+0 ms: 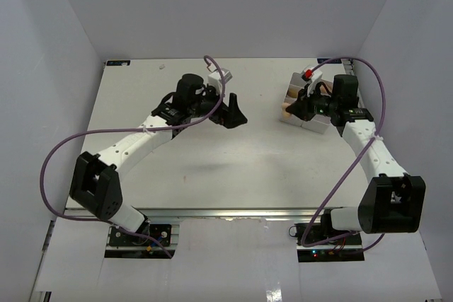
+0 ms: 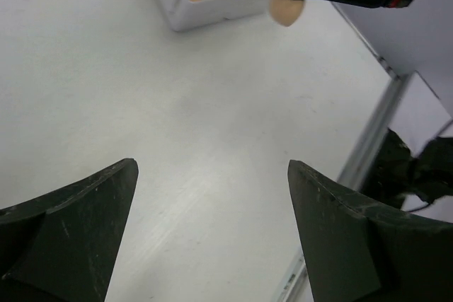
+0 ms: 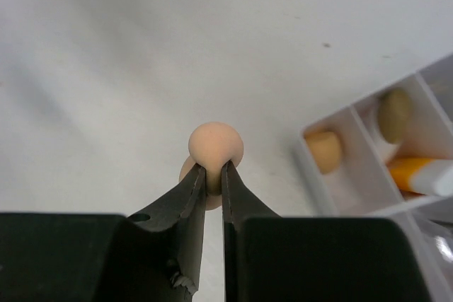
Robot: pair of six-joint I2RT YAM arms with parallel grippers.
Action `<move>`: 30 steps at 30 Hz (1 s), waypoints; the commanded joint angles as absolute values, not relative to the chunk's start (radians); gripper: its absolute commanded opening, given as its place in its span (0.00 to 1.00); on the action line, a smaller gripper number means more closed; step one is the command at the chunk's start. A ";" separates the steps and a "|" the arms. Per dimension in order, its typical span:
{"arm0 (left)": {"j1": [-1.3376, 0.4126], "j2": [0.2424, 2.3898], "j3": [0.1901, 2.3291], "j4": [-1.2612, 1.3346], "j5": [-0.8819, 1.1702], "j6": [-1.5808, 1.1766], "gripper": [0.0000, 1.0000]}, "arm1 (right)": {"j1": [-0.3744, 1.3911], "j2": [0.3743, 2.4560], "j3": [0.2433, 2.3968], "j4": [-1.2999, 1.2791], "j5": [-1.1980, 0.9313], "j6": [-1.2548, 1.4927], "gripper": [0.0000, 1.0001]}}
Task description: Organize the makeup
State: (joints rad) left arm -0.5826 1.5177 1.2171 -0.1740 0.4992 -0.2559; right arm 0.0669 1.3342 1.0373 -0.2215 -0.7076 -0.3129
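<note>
At the table's [image 1: 233, 167] far right, around the tray:
- tray [image 3: 315, 175]: white, with compartments.
- left gripper [image 2: 212, 166]: well left of the tray, jaws spread wide, nothing between them.
- right gripper [image 3: 212, 171]: just left of the tray, clamped on the sponge.
- tube [image 3: 421, 175]: orange and white, lying inside the tray.
- sponge [image 3: 216, 143]: beige, egg-shaped, pinched between the fingers, outside the tray near its wall.
- second sponge [image 3: 324, 150]: in a tray compartment.

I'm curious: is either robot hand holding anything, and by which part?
The right gripper pinches a beige sponge around its middle. The left gripper is open and empty.
</note>
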 commanded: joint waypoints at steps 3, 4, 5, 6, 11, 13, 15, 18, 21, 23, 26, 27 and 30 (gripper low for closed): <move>-0.522 1.349 1.102 -0.284 0.248 -0.126 0.98 | 0.093 1.418 1.112 -0.182 -0.280 -0.586 0.11; -0.520 1.337 1.067 -0.266 0.240 -0.121 0.98 | 0.098 1.428 1.118 -0.178 -0.263 -0.603 0.11; -0.520 1.326 1.046 -0.259 0.232 -0.119 0.98 | 0.102 1.442 1.126 -0.170 -0.244 -0.625 0.12; -0.520 1.314 1.031 -0.255 0.223 -0.117 0.98 | 0.105 1.457 1.135 -0.161 -0.223 -0.650 0.12; -0.520 1.278 0.997 -0.246 0.209 -0.115 0.98 | 0.130 1.521 1.173 -0.158 -0.178 -0.710 0.13; -0.520 1.262 0.992 -0.244 0.203 -0.110 0.98 | 0.142 1.545 1.187 -0.157 -0.164 -0.736 0.14; -0.520 1.257 0.990 -0.243 0.198 -0.106 0.98 | 0.151 1.567 1.195 -0.152 -0.150 -0.745 0.16; -0.520 1.248 0.990 -0.246 0.195 -0.100 0.98 | 0.161 1.600 1.211 -0.147 -0.132 -0.755 0.19; -0.520 1.234 0.989 -0.247 0.190 -0.100 0.98 | 0.177 1.625 1.214 -0.146 -0.109 -0.773 0.21; -0.520 1.228 0.988 -0.245 0.192 -0.100 0.98 | 0.188 1.646 1.210 -0.138 -0.082 -0.793 0.22; -0.520 1.228 0.988 -0.244 0.201 -0.101 0.98 | 0.198 1.666 1.210 -0.134 -0.056 -0.811 0.25; -0.520 1.227 0.988 -0.244 0.203 -0.101 0.98 | 0.201 1.670 1.210 -0.134 -0.050 -0.815 0.26; -0.520 1.225 0.988 -0.244 0.201 -0.103 0.98 | 0.209 1.678 1.205 -0.132 -0.035 -0.827 0.32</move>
State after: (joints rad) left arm -0.5190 1.2648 0.9901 -0.2554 0.2020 -0.1116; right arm 0.1951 1.6707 1.1751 -0.1766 -0.0809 -0.7877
